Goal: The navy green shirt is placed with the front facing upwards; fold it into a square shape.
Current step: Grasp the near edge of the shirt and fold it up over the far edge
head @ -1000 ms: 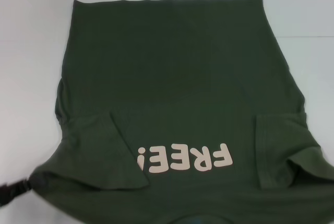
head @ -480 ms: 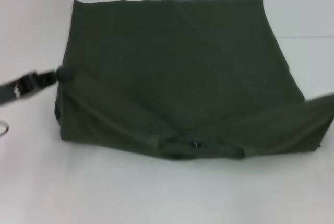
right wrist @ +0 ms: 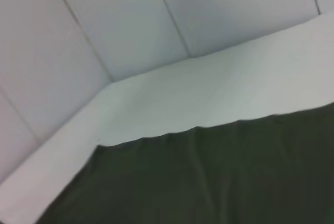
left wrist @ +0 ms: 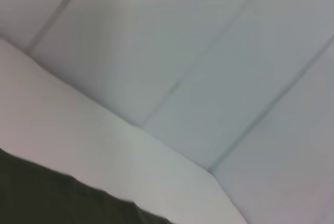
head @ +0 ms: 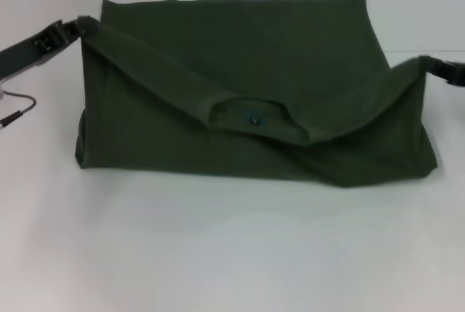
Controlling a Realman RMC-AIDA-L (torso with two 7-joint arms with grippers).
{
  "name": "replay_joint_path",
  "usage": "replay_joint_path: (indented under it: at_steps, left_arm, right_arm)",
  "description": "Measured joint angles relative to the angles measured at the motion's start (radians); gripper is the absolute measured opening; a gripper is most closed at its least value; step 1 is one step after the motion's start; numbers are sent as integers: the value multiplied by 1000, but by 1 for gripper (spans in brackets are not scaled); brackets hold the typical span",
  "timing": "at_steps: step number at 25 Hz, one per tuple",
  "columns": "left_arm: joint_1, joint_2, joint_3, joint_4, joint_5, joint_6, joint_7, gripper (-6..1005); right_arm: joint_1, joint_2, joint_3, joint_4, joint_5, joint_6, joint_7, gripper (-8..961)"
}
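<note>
Both pincers pinch the shirt (head: 240,86) corners: left pincer (head: 73,28) and right pincer (head: 430,65) hold its near edge raised over the rest, lying on the table (head: 218,246).

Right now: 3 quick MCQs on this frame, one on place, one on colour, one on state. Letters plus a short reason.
1. Where does the left gripper hold the navy green shirt?
A. far left corner of the lifted edge
B. the collar
C. the far hem

2. What colour is the shirt?
A. cream
B. dark olive green
C. blue

3. What state is the lifted edge in?
A. flat on the table
B. rolled up
C. held up at both ends, sagging at the collar

Answers: 1 A, cloth rises to that gripper. 2 B, every view shows it. 3 C, the right gripper holds the other end.
</note>
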Motion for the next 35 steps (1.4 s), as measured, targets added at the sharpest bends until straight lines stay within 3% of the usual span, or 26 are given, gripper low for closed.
replay_joint_path:
  at_steps: [4,11,19,35]
  left_arm:
    - [-32,-11,-2,-54,-56,-149,84,20]
    - [-92,-44,-3,-132,-197,-368,316,20]
    - [-117,-76,-2,-194,-317,-491,529,21]
    - [-115,-89,0,-202,-321,-491,531,62]
  right_arm:
    - [73,9,-74,72,41,194,-22,19]
    - [170,55,-189,139,78,508,-29,26]
    - [199,72,-216,168,79,589,-39,33]
    - [189,81,-223,169,79,610,-41,47]
